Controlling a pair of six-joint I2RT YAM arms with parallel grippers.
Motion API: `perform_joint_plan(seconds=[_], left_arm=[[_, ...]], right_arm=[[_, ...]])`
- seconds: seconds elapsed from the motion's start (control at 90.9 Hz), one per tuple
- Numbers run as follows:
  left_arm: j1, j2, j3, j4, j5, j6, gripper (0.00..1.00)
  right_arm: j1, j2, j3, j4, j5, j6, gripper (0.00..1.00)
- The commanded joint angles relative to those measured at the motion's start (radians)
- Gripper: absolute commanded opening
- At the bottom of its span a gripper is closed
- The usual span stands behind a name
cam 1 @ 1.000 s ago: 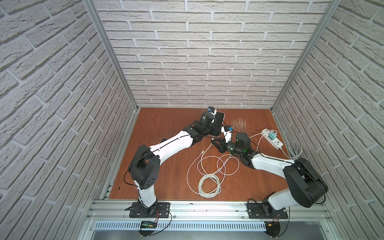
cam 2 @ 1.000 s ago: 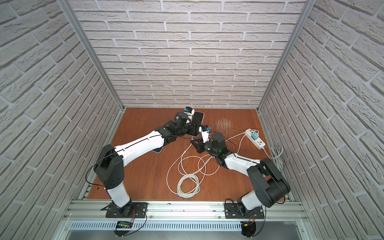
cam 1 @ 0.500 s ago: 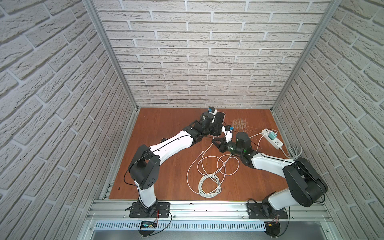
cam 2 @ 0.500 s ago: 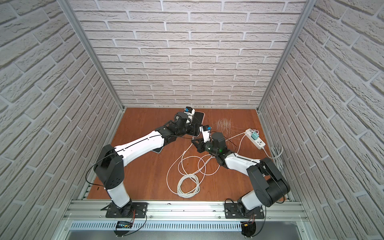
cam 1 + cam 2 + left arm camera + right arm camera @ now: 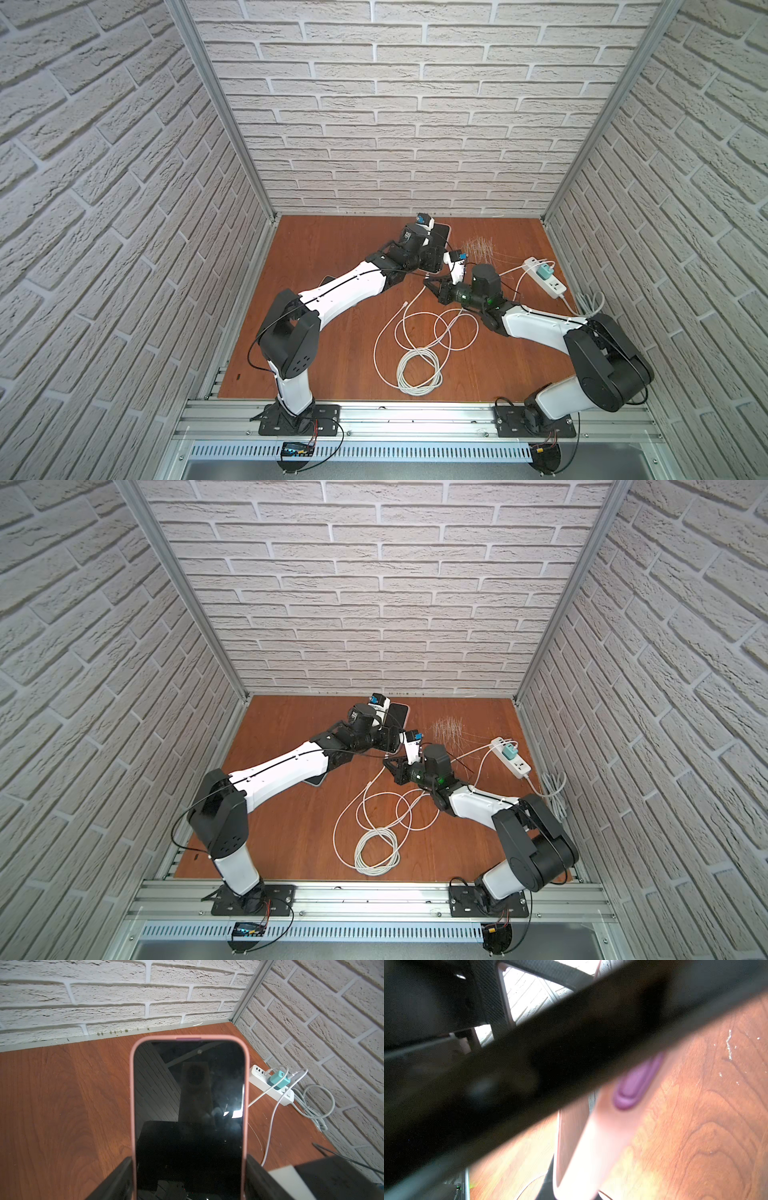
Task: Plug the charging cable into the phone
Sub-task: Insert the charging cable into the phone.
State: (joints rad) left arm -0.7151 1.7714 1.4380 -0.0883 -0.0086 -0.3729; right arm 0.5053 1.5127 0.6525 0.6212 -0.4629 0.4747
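Left wrist view: left jaws clamp the phone [image 5: 188, 1105]; right jaws closed.

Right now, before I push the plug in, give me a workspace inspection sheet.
Surface: wooden table.
Job's things: phone in pink case, screen dark; white cable partly coiled.
Clutter: thin strands; flat device under left arm.
Grippers: left gripper shut on phone; right gripper shut, cable runs to it, grip hidden.
Cables: two white leads in power strip, one via teal charger; grey cord by wall.
Surroundings: brick walls, three sides.
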Motion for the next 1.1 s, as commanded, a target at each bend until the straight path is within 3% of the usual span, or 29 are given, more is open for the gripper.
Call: perform_joint_plan(seconds=[0.0,1.089], left_arm=[[-0.013,-0.002,0.043,0.076,0.049,0.019,0.00],[-0.069,0.016,-0.010,0.075,0.073,0.007,0.00]], right_arm=[[-0.010,-0.008,0.009,0.043,0.007,0.008,0.03],[-0.040,-0.012,-0.010,0.092,-0.005,0.050,0.03]])
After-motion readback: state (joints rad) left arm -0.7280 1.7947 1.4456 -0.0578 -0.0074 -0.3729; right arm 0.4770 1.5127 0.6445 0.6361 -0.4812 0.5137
